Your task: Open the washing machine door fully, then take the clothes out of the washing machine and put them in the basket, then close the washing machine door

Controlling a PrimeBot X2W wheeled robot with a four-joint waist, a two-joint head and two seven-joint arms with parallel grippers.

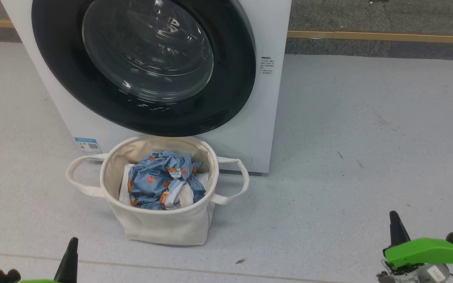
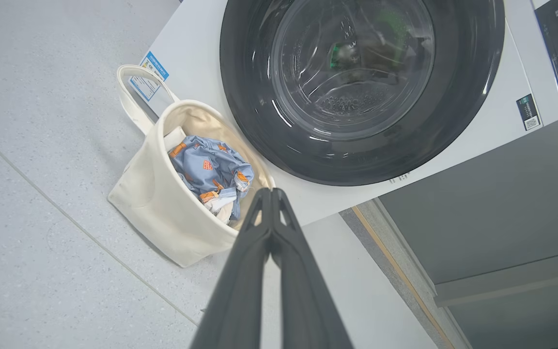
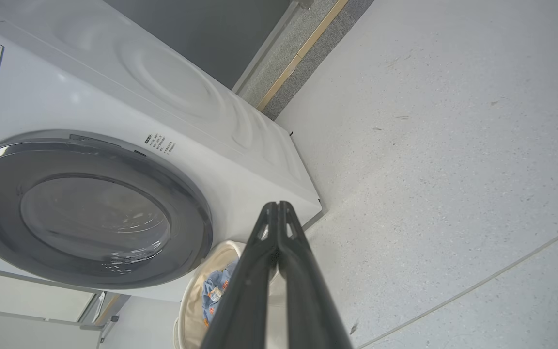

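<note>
Blue soft garments printed with small orange bears [image 1: 163, 181] lie crumpled inside the round cream canvas basket [image 1: 163, 228], over a bit of white cloth [image 1: 125, 184]. That basket stands on the pale grey speckled floor [image 1: 348, 157] just in front of the white front-loading washing machine [image 1: 267, 118]; we cannot tell whether the two touch. Right above it is the machine's large round door with a glossy black rim and bulging glass window [image 1: 148, 55], sitting flush against the front. Our left gripper [image 1: 73, 241] hangs at the lower left of the head view, its two dark fingers pressed together on nothing, nearer to us than the basket and apart from it. Our right gripper [image 1: 394, 216] is well off to the basket's right, fingers likewise pinched together and empty. Neither touches garments, basket or door
</note>
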